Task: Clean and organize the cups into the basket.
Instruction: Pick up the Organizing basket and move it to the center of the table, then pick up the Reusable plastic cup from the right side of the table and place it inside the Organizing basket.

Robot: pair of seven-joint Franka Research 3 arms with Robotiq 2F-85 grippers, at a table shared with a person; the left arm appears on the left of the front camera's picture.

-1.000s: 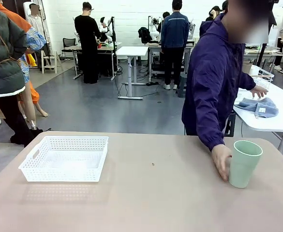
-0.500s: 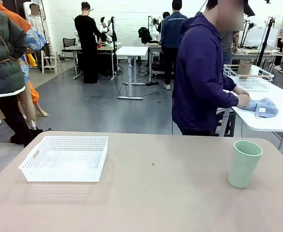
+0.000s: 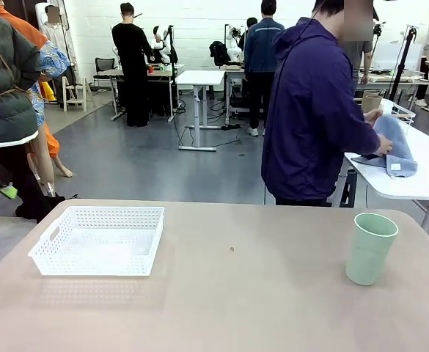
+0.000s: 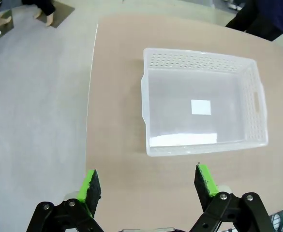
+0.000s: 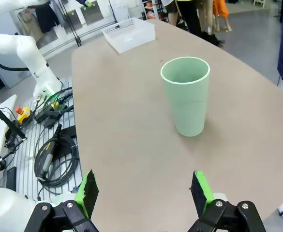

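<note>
The white lattice basket (image 3: 100, 262) sits on the tan table (image 3: 236, 308), on the robot's left side. A mint green cup (image 3: 370, 249) stands upright on the same table, well apart from the basket and off to its right. The left gripper (image 4: 147, 181) hovers over the table just on the robot's side of the basket, its jaws spread wide and holding nothing. The right gripper (image 5: 143, 189) hangs beyond the cup as seen from the basket, also wide open with nothing between its green pads (image 5: 88, 186). Past the basket and to its right, a person (image 3: 309, 110) faces a neighbouring table, handling a blue cloth (image 3: 394, 143).
</note>
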